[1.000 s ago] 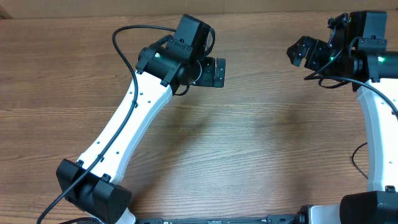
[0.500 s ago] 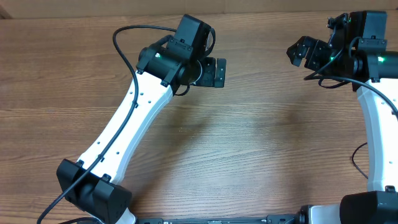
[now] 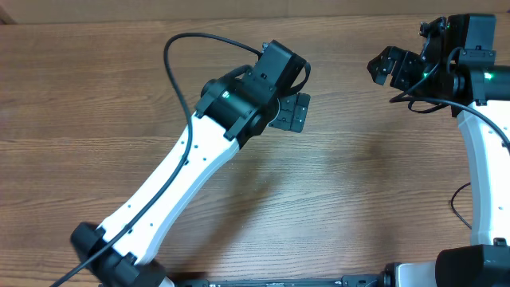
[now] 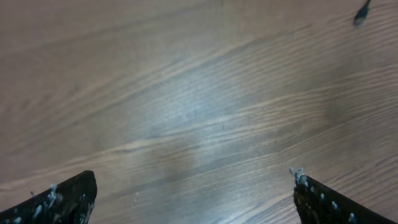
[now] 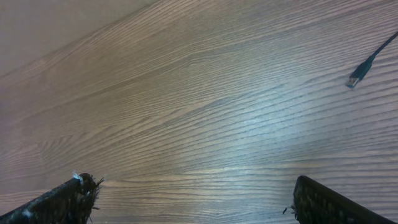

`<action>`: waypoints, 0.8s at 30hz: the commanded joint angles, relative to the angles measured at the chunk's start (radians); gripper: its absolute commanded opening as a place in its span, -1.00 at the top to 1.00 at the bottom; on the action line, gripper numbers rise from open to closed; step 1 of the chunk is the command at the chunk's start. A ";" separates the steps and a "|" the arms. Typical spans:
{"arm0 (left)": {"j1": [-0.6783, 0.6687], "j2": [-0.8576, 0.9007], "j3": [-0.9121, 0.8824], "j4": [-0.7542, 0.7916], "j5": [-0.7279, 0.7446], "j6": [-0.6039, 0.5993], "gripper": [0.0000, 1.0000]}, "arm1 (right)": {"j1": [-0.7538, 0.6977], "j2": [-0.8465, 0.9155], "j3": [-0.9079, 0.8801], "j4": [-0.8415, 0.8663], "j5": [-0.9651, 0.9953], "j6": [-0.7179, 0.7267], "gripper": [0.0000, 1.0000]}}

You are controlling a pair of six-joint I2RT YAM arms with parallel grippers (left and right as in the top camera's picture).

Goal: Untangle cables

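Only one end of the cables shows. It is a thin black cord with a small plug (image 5: 364, 67), lying on the wood at the right edge of the right wrist view. A dark cable tip (image 4: 362, 14), blurred, sits at the top right corner of the left wrist view. The overhead view shows a thin black cable on the table beside the right arm. My left gripper (image 3: 292, 112) (image 4: 193, 186) hangs open over bare wood at the table's upper middle. My right gripper (image 3: 387, 66) (image 5: 193, 185) is open at the upper right, with nothing between its fingers.
The wooden table (image 3: 335, 199) fills the views. The left arm's white link (image 3: 171, 183) crosses the left half diagonally. The right arm's white link (image 3: 482, 167) stands along the right edge. A lighter surface borders the table's far edge (image 3: 119, 9).
The left arm has swung right and slightly toward the front, carrying its open gripper nearer the table's middle. The right arm has not moved.
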 commanded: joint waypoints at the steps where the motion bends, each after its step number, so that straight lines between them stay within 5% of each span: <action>1: 0.002 -0.061 -0.024 0.018 -0.060 0.034 -0.99 | 0.002 -0.005 0.007 0.004 0.001 0.002 -1.00; 8: 0.002 -0.220 -0.304 0.252 -0.059 0.074 -0.99 | 0.002 -0.005 0.007 0.004 0.001 0.002 -1.00; 24: 0.182 -0.850 -1.251 1.133 0.074 0.074 -0.99 | 0.002 -0.005 0.007 0.004 0.001 0.002 -1.00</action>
